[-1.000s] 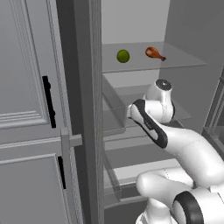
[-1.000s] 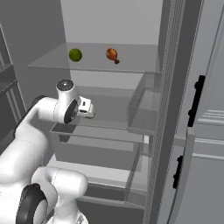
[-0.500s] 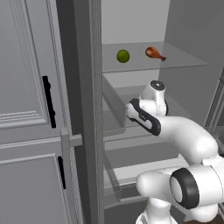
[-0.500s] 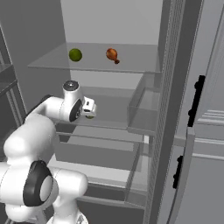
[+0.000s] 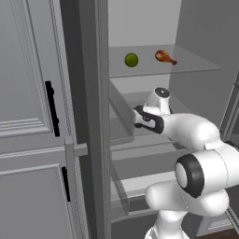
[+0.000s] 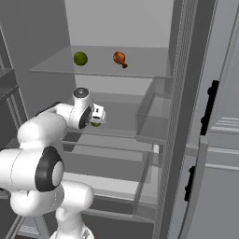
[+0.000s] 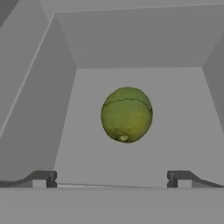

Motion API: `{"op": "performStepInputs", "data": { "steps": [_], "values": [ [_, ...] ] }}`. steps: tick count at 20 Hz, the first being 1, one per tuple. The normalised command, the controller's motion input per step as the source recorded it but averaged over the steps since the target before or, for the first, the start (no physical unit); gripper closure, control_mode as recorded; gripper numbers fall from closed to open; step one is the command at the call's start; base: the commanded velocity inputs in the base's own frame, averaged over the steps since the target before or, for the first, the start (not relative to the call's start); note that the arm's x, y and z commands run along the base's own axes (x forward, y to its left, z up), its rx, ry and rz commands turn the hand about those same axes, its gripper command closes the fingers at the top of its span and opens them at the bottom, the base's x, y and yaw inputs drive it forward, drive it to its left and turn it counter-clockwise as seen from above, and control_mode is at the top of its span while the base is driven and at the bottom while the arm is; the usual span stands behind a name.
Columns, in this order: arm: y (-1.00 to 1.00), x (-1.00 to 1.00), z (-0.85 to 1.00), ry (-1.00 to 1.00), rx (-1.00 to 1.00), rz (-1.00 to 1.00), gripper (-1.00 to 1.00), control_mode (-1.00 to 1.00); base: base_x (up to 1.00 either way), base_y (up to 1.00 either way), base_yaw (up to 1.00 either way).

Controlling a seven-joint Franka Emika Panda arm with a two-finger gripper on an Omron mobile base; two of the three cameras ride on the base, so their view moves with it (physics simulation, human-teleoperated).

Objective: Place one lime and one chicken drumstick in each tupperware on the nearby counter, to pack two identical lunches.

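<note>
Straight ahead of my gripper, a yellow-green lime rests on the grey middle shelf, a short way beyond the two fingertips, which stand wide apart and open with nothing between them. From the base views my gripper reaches in over that middle shelf, and a sliver of the lime shows under the hand. On the glass shelf above lie a second lime and a reddish-brown chicken drumstick. The tupperware and the counter are out of view.
The glass upper shelf overhangs the hand. Grey side walls close in the middle shelf. A clear bin hangs to the right of the arm. Panelled grey doors with black handles flank the opening. Drawers sit below.
The arm has stretched forward and the hand has moved deeper over the middle shelf. The jaws have stayed open. The lime and drumstick on the top shelf have not moved.
</note>
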Motion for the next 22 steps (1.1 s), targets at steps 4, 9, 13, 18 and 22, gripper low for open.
{"op": "performStepInputs", "data": {
  "steps": [4, 9, 13, 18, 22],
  "values": [
    [0.00, 0.44, -0.24, 0.02, 0.00, 0.00, -1.00, -1.00, 0.00, 0.00, 0.00],
    [0.00, 0.43, -0.24, 0.02, 0.00, 0.00, -1.00, -1.00, 0.00, 0.00, 0.00],
    [-0.03, 0.40, -0.29, 0.02, 0.00, 0.00, -1.00, -1.00, 0.00, 0.00, 0.00],
    [-0.04, 0.32, -0.29, 0.03, 0.00, 0.00, -1.00, -1.00, 0.00, 0.00, 0.00],
    [-0.08, 0.03, -0.49, 0.09, 0.00, -0.02, -1.00, -1.00, 0.00, 0.00, 0.00]
  ]
}}
